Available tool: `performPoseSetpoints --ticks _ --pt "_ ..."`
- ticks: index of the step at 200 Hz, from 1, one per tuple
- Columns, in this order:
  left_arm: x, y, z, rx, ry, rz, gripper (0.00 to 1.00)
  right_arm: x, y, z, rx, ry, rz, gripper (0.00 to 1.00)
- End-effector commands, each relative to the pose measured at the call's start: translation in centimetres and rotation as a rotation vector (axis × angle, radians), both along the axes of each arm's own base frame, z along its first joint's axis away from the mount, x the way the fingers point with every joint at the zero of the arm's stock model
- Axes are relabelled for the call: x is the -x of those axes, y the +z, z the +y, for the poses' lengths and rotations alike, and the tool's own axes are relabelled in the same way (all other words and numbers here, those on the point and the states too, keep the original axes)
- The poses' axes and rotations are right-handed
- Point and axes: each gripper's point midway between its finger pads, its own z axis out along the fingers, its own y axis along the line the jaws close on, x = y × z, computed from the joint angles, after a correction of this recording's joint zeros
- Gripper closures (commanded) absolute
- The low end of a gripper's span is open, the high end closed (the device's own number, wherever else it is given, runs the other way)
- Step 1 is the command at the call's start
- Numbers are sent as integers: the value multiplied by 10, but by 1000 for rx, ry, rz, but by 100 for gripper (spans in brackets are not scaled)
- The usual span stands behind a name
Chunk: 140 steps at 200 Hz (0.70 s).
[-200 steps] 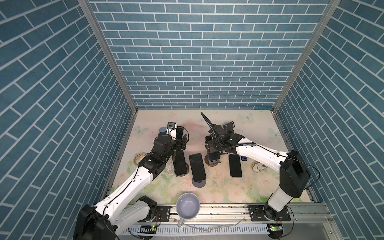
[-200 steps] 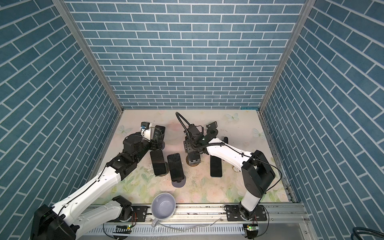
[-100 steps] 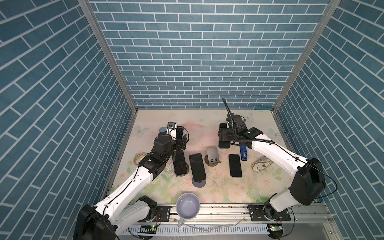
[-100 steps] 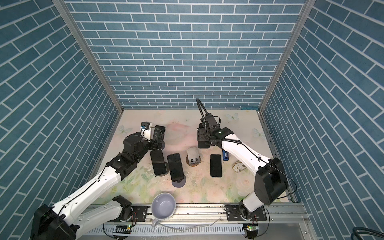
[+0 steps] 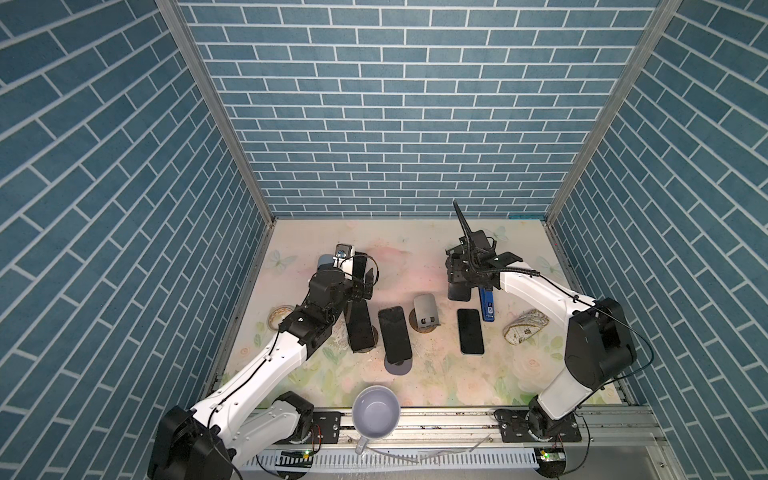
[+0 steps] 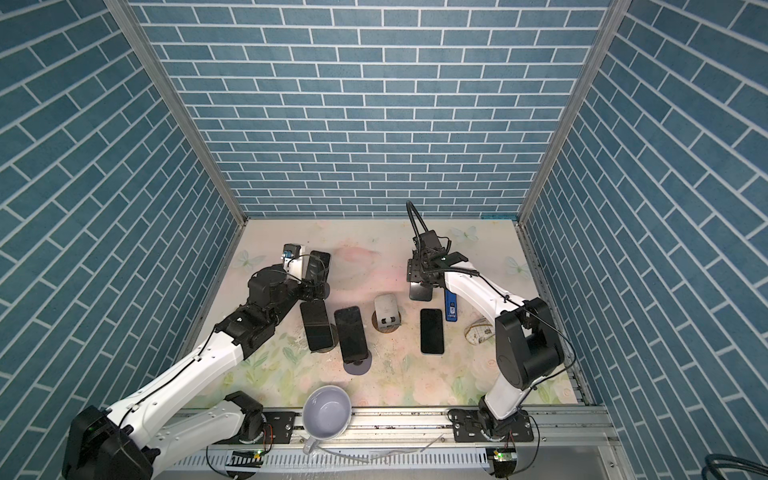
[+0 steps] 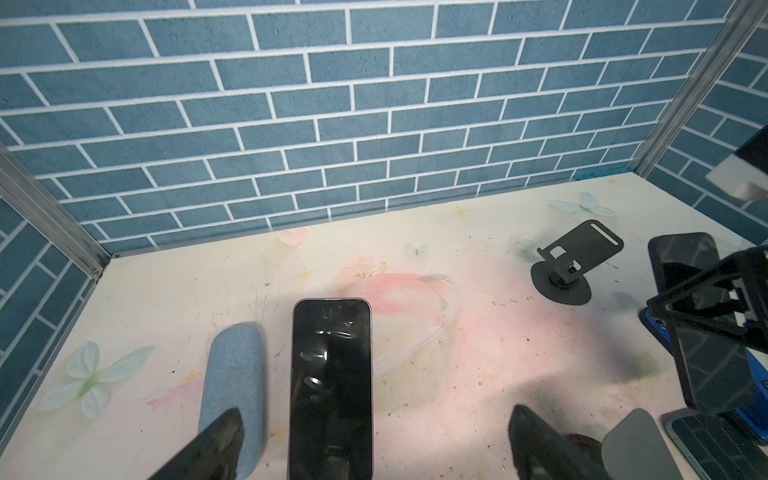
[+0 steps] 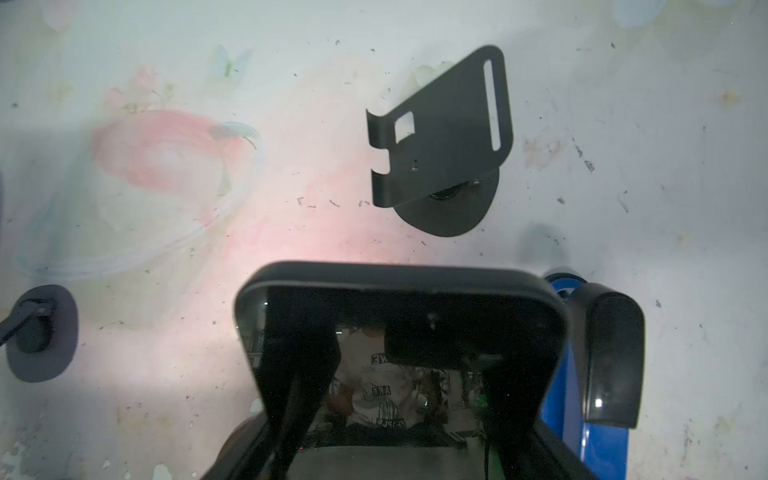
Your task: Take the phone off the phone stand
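Okay, my right gripper [image 5: 464, 279] is clamped on the side edges of the slim black glass-faced phone [image 8: 399, 307], clear of the empty black sheet-metal stand [image 8: 446, 137] just ahead. I judge it stiff, slick, crackable: edges only. My left gripper [image 7: 374, 432] gapes wide.

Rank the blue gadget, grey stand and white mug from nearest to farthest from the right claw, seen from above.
1. blue gadget, right beside the right claw, which holds a phone.
2. grey stand, mid-table, toward the left arm.
3. white mug, at the front rail.
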Motion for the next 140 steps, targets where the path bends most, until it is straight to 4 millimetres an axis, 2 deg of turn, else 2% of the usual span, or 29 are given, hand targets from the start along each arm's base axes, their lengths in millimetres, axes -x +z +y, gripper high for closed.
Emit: performPoseSetpoints --ticks 1,55,140 --pt "-1 -1 -1 -6 4 -8 0 -11 -2 -1 -21 -11 -3 42" --pt "-1 -3 0 -14 8 -4 0 -30 -18 -10 -28 -30 26 42" --pt "0 -2 2 -18 12 -6 0 -45 -34 -13 1 -18 44 42"
